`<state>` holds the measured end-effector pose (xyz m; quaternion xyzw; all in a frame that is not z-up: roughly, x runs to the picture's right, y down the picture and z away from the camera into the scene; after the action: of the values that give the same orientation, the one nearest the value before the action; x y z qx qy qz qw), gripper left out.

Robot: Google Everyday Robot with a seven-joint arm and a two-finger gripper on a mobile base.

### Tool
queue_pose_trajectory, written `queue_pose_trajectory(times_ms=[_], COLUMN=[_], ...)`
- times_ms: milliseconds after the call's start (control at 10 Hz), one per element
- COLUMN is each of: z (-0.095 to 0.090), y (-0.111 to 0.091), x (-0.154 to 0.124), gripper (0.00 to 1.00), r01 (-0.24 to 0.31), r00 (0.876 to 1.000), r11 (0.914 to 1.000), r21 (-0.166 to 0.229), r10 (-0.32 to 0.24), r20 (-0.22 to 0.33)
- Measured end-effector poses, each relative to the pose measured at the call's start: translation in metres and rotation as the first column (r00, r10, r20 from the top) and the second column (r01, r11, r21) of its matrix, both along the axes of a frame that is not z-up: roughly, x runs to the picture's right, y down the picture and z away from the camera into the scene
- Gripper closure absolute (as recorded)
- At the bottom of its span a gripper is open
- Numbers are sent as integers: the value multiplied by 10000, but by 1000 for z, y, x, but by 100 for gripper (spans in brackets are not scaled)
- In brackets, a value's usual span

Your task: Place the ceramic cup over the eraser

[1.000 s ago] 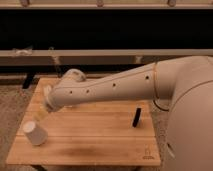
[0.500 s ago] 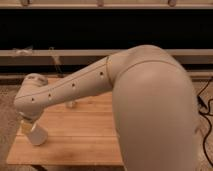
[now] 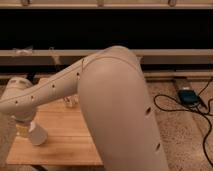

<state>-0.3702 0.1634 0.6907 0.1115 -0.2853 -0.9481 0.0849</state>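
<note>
- The gripper [image 3: 23, 129] hangs low over the near left corner of the table [image 3: 65, 137], fingers spread wide and nothing pinched. That looks like a stance for closing round something broad.
- The cup [image 3: 40, 136] sits just beside it on the wood, right at that corner. It seems to lean, though I cannot tell whether a finger touches it.
- The eraser does not show. The arm [image 3: 120, 110] sweeps across from the right and covers most of the tabletop, so it probably lies somewhere under that bulk.
- The cup is near the table's edge, so a careless closing could nudge it off the table.
- One or two small pale things [image 3: 70, 102] stand further back on the table, partly hidden — they could get in the way when the cup is carried across.
- A blue box [image 3: 187, 95] and its cable [image 3: 207, 125] lie on the floor to the right, well apart from the work.
</note>
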Motion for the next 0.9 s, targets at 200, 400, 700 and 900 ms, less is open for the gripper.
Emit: queue_pose_trajectory(times_ms=[200,400,700,900], z=[4,17,30,38], y=[14,19,31,34], x=[-7,-5,-16,-15], gripper=[20,20,20,20], r01=[509,758,1229,1452], r00=[9986,9965,9911,9869], r11=[9987,9971,9924,9894], r21=[-42,-16,-24,-63], r10=[-510,-758,-1229,-1453], r20=[-131,-342,-516,-701])
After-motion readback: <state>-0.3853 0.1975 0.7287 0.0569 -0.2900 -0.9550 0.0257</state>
